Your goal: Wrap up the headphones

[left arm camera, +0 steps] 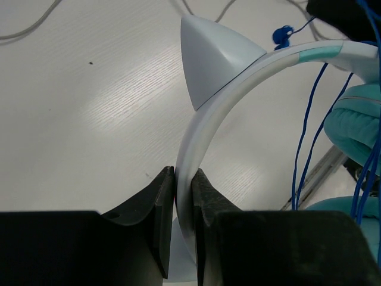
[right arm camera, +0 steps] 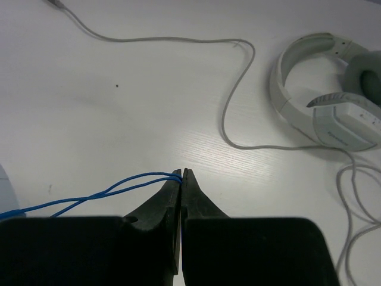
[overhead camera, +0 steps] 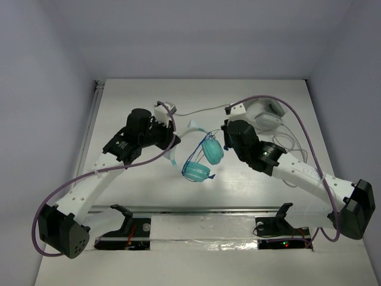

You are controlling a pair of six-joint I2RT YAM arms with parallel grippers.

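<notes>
The teal headphones (overhead camera: 211,150) sit at the middle of the worktop (overhead camera: 250,185), between the two arms. The left gripper (left arm camera: 183,176) is pressed together on the pale headband (left arm camera: 202,119), pinching its thin edge just below a pointed, ear-like cone (left arm camera: 208,56). The headband arches away to the right, toward the teal cups (left arm camera: 357,122). I can't tell whether the cups rest on the worktop.

The right gripper (right arm camera: 180,174) is shut on the thin blue cable (right arm camera: 107,192), with two strands caught at its tips and trailing off to the left. At the far right of the worktop lie the white-grey headphones (right arm camera: 324,101). Their grey cable (right arm camera: 238,83) loops across the surface, well apart from the teal pair.
</notes>
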